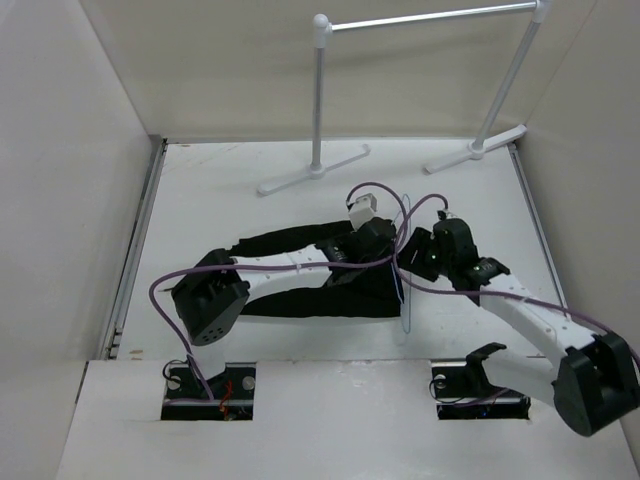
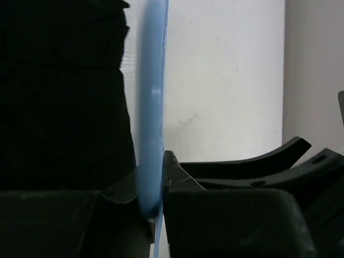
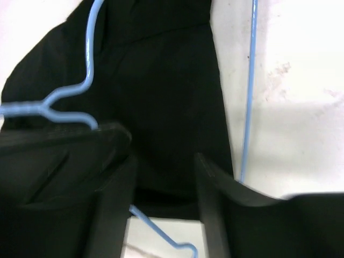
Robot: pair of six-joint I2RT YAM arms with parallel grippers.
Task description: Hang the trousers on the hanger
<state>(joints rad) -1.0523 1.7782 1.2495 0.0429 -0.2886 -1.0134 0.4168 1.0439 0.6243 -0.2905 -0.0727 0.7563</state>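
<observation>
The black trousers (image 1: 300, 275) lie flat across the middle of the table. The thin pale blue wire hanger (image 1: 405, 305) sits at their right end. My left gripper (image 1: 388, 250) reaches over the trousers and is shut on the hanger's wire (image 2: 153, 107), which stands clamped between the jaws; black cloth (image 2: 64, 107) fills that view's left side. My right gripper (image 1: 415, 258) is just right of it, with its jaws open. In the right wrist view this gripper (image 3: 163, 161) hovers over the trousers (image 3: 161, 80), hanger wire showing between its fingers. One hanger wire (image 3: 250, 80) runs above the bare table, another crosses the cloth.
A white tubular garment rack (image 1: 420, 20) stands at the back, its feet (image 1: 310, 172) on the table behind the trousers. White walls close in the table at left, right and rear. Purple cables (image 1: 375, 190) arc above both arms.
</observation>
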